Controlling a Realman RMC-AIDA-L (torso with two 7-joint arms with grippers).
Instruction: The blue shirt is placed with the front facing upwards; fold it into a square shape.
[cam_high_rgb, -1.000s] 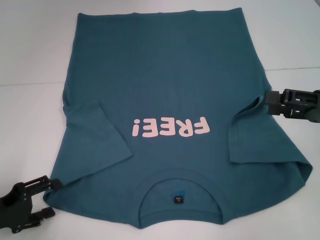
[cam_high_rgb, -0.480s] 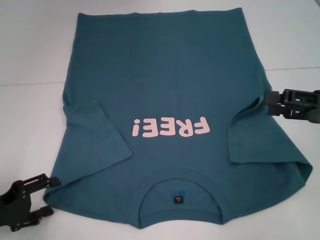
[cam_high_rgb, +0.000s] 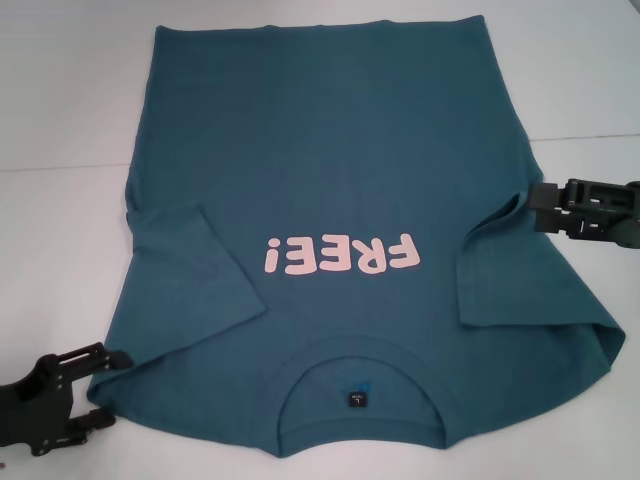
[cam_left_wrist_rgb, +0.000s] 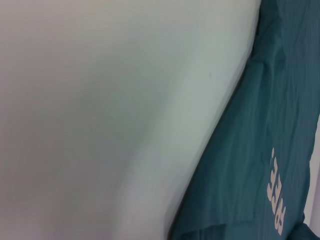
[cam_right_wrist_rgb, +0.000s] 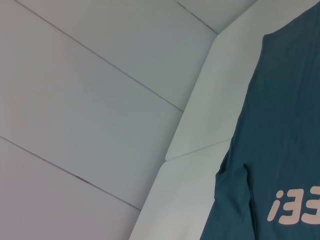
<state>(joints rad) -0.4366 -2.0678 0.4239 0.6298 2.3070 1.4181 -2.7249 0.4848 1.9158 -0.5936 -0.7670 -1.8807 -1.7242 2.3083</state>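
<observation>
Teal-blue item: blue shirt (cam_high_rgb: 340, 190), front up, flat on white bench (cam_high_rgb: 60, 150), centre frame, collar toward lower edge; both sleeves folded inward.
Left gripper (cam_high_rgb: 95, 385): lower left, jaws spread at shirt's shoulder corner.
Right gripper (cam_high_rgb: 535, 205): mid right, at sleeve fold; jaw state cannot be told.

White table (cam_high_rgb: 60, 250) w/ a seam line; pale panelled wall (cam_right_wrist_rgb: 75, 100) behind, prob

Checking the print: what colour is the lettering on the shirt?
Pink lettering on the shirt, clearest in the head view.
</observation>
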